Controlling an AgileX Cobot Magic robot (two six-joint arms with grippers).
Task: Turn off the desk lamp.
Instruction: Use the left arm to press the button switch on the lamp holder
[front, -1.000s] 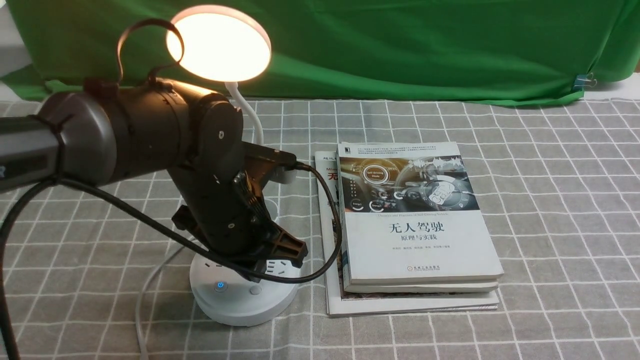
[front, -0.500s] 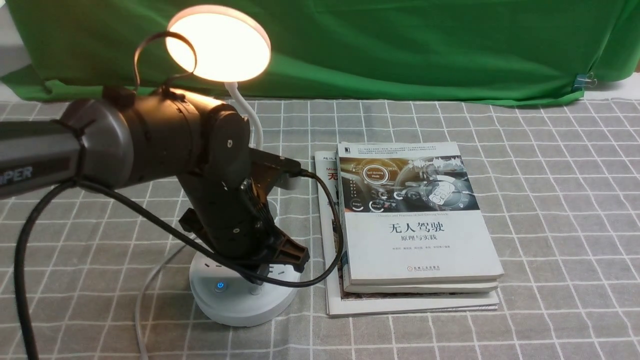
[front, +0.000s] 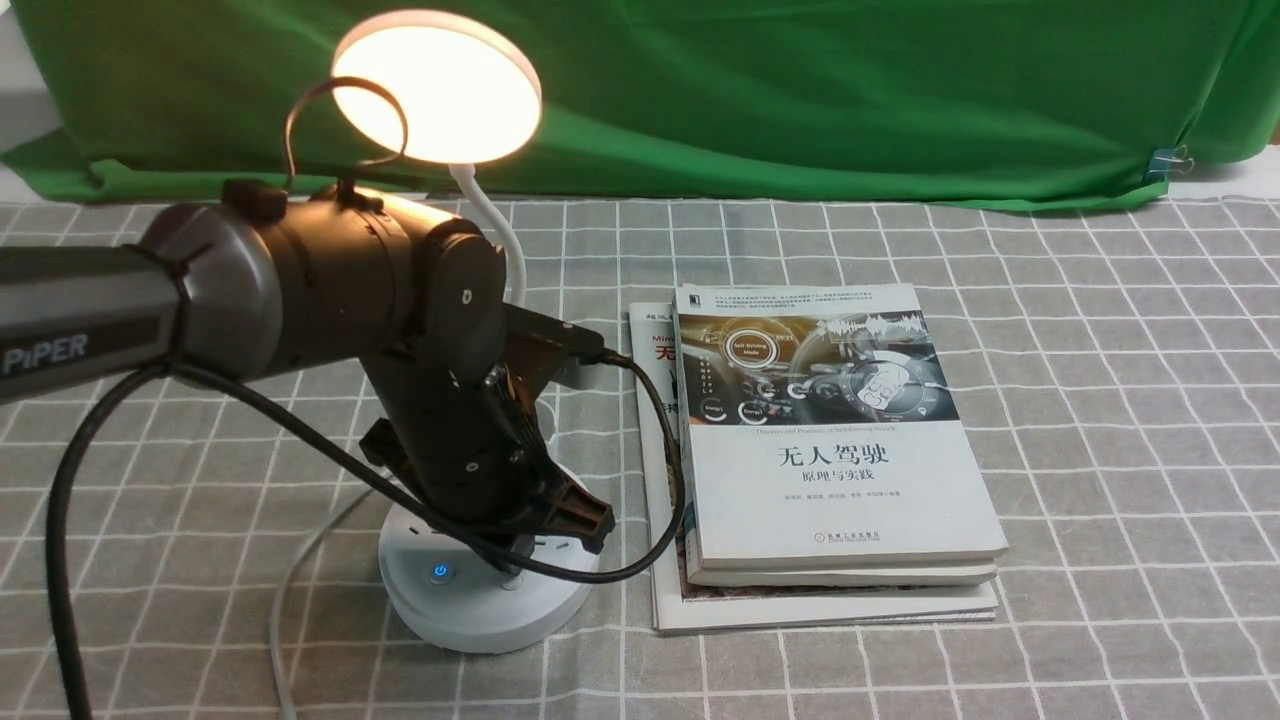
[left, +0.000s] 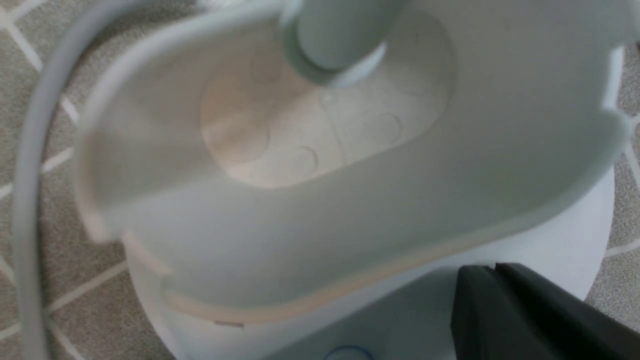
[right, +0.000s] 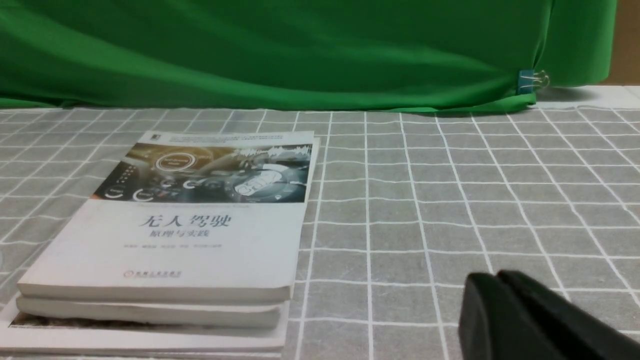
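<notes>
Front view: the white desk lamp (front: 480, 610) with flat round head and bendy neck is on the left side of the table, head lit, blue power mark glowing on its round base. My black left gripper (front: 510, 570) is down over the base, right by the two buttons; contact I can't confirm. Its body and black cable hide much of the base, the sockets and the lower neck. A stack of white-covered books (front: 840, 480) lies just right of the base; the black cable loops over the stack's left edge. Grey tablecloth with white grid lines (front: 1130, 480) underneath, green cloth backdrop (front: 800, 100) along the far side, dark binder clip (front: 1168, 163) on its right part. Grey cord (front: 290, 600) runs on the cloth left of the base. Right arm isn't in this view.

Left wrist view: the lamp's pale cup holder fills most of the picture, blurred at its edges. Only an arc of the blue-ringed button shows, the rest cut off. I see dark fingertips over the base, tips together, no gap I can make out.

Right wrist view: book stack, cloth, backdrop and clip again. Black right gripper (right: 500, 280) is blurred and cropped, tips together, nothing between them that I can see.
</notes>
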